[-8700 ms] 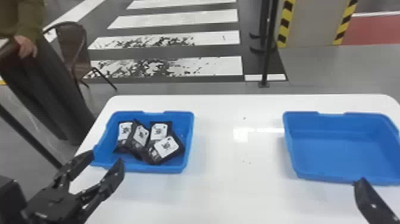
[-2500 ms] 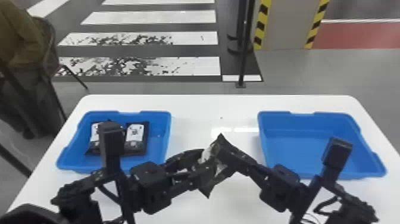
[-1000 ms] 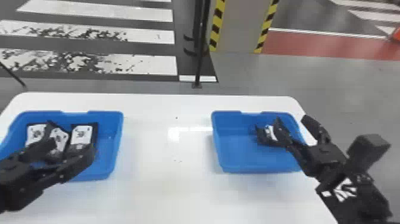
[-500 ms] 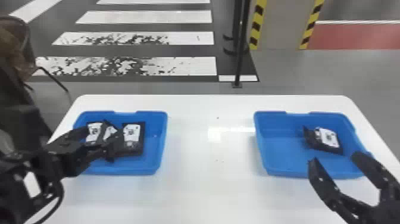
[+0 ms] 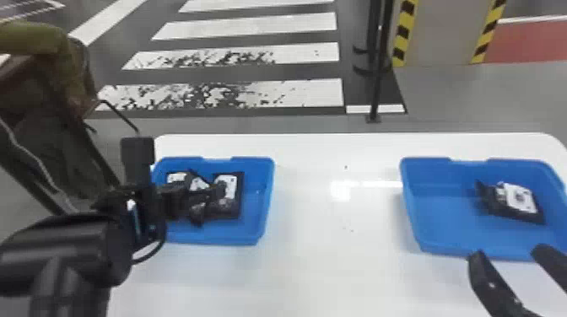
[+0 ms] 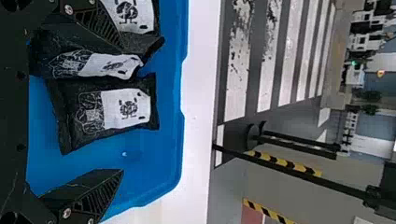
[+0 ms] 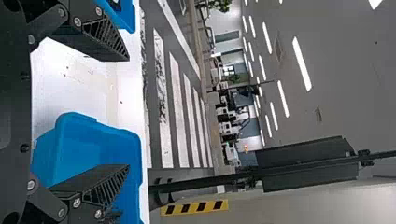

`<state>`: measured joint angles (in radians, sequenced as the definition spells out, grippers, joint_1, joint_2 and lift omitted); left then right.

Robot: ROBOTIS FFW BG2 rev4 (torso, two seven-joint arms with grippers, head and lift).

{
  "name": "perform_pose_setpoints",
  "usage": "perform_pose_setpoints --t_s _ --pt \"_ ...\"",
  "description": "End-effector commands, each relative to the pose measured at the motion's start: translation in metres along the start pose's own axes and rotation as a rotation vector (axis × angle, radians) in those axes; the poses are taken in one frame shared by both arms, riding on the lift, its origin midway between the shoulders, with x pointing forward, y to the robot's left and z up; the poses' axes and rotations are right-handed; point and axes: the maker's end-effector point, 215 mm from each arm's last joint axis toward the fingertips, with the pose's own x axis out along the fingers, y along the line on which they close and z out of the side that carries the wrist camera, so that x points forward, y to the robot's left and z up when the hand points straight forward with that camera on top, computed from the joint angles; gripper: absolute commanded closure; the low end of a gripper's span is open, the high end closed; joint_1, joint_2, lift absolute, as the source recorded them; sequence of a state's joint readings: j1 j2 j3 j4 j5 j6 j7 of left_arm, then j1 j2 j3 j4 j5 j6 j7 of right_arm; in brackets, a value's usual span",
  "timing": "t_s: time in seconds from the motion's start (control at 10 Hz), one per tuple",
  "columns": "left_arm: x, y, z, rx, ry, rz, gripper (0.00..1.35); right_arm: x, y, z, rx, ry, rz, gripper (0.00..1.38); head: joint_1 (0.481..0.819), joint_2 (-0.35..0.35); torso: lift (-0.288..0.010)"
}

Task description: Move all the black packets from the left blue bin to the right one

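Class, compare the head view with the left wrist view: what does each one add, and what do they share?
Head view: the right blue bin with one packet in it, and the right gripper, open, at its near side.

Left wrist view: the ribbed sides of the left gripper's fingers, and green plants beyond the crossing.

Both: the left blue bin, three black packets in it, the white table, the crossing.

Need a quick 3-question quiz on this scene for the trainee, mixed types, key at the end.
1. How many black packets lie in the right blue bin?
2. True or false: the right gripper has its fingers apart.
3. The left gripper is at:
A) the right blue bin
B) the left blue bin
C) the table's bare middle

Key: 1: one; 2: true; 3: B
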<state>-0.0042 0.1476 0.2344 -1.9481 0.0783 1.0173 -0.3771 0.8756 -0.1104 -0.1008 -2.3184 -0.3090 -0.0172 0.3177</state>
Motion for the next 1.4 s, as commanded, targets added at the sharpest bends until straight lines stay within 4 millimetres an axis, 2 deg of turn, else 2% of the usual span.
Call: perform_pose_setpoints --t_s 0.0,0.3,0.6,0.8,1.1,1.2,1.3 --pt "0.02 -0.006 -0.007 -0.007 0.059 -0.015 0.12 0.003 0.001 -0.004 0.008 0.001 0.009 0.23 0.695 0.142 -0.14" --pt "0.041 -0.01 -0.026 -0.022 0.174 -0.009 0.13 0.006 0.002 -0.01 0.033 0.009 0.018 0.23 0.695 0.126 -0.14" --pt "0.062 -0.015 -0.027 -0.02 0.227 -0.014 0.13 0.009 0.004 -0.018 0.064 0.019 0.029 0.23 0.695 0.12 -0.14" --pt "0.074 -0.015 -0.046 -0.052 0.287 -0.027 0.19 0.01 0.005 -0.022 0.08 0.022 0.033 0.23 0.695 0.113 -0.14" --pt "0.074 -0.007 -0.06 -0.051 0.311 -0.003 0.88 0.009 0.005 -0.028 0.105 0.033 0.034 0.23 0.695 0.112 -0.14" --pt "0.076 -0.001 -0.057 -0.043 0.279 0.005 1.15 0.009 0.005 -0.028 0.11 0.034 0.036 0.23 0.695 0.115 -0.14" --pt "0.076 0.0 -0.058 -0.041 0.266 0.004 1.2 0.009 0.005 -0.028 0.115 0.035 0.038 0.23 0.695 0.122 -0.14"
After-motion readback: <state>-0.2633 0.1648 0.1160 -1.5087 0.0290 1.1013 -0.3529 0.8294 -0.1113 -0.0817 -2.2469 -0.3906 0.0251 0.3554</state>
